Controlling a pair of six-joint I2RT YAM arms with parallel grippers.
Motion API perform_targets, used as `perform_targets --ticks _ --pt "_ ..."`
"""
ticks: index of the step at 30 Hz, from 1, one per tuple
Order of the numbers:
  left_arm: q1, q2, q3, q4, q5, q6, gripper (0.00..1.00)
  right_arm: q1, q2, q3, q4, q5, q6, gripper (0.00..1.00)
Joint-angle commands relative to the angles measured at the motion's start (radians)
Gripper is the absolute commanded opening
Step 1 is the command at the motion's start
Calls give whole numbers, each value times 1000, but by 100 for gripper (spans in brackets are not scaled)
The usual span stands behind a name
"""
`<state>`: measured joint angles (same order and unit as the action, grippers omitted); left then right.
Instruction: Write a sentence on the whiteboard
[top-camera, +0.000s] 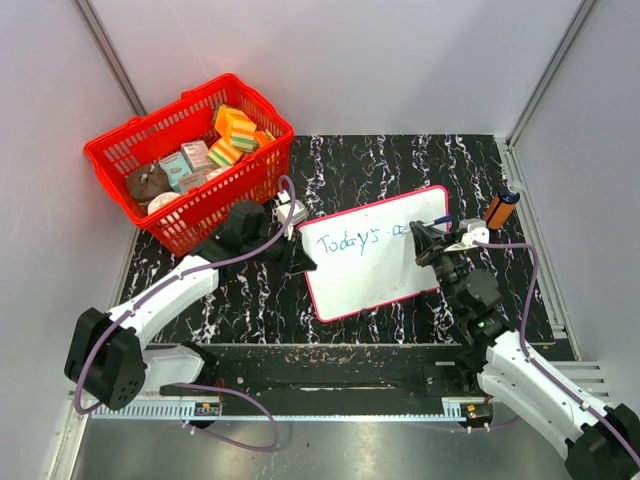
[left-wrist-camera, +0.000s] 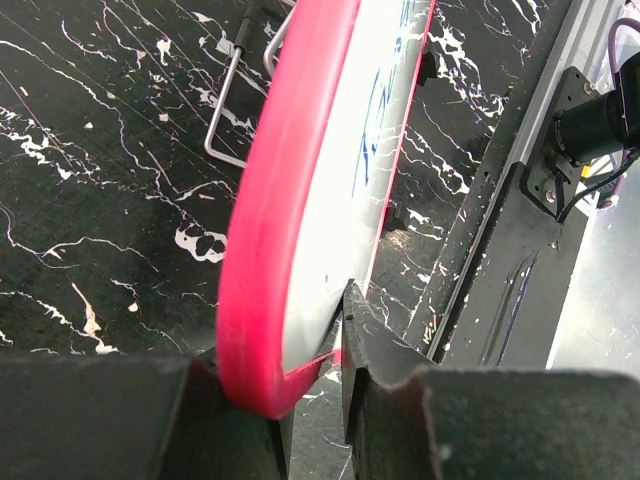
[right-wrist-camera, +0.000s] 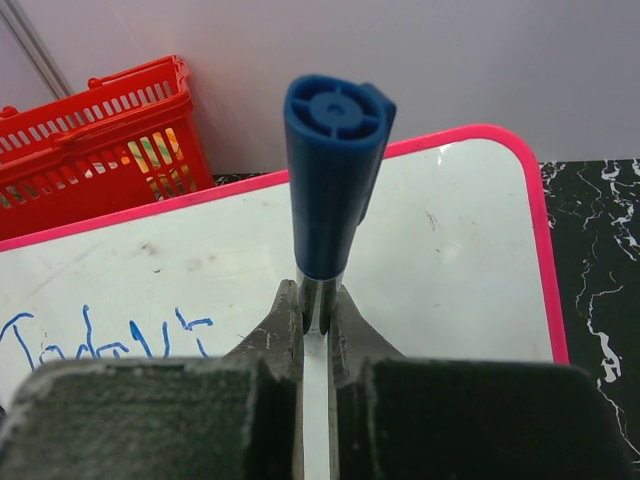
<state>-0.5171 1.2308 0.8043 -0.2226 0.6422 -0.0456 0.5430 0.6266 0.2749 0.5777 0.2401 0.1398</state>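
Pink-rimmed whiteboard (top-camera: 372, 282) bears a blue sentence (top-camera: 350, 243) starting "Today"; left jaws clamp its rim, right jaws a marker (right-wrist-camera: 333, 170)

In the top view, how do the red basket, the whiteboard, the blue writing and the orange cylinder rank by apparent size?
Largest: the red basket and the whiteboard, nearly alike; the basket looks slightly bigger.
Then the blue writing.
Smallest: the orange cylinder.

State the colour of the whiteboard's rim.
Red-pink. The rim shows best in the left wrist view.
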Motion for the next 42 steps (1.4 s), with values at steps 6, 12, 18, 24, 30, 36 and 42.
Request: perform_targets --ticks 6,12,18,24,30,36,42 --pt "-4 72 -56 -113 -389 288 0 -3 -28 6 -33 71 -3 0" --pt "-6 70 -56 -115 -392 288 0 -3 -113 9 -67 11 7 0" --pt "-8 72 -51 -118 -392 286 0 -3 -192 17 -119 -39 18 0" --pt "-8 81 -33 -132 -386 276 0 -3 -219 27 -154 -61 32 0" --pt "-8 133 50 -213 -385 262 8 -3 -231 53 -180 -58 27 0" --pt "-8 171 124 -279 -374 277 13 -5 -234 60 -185 -59 41 0" --pt "-8 200 147 -300 -363 280 0 -3 -220 50 -182 -87 61 0"
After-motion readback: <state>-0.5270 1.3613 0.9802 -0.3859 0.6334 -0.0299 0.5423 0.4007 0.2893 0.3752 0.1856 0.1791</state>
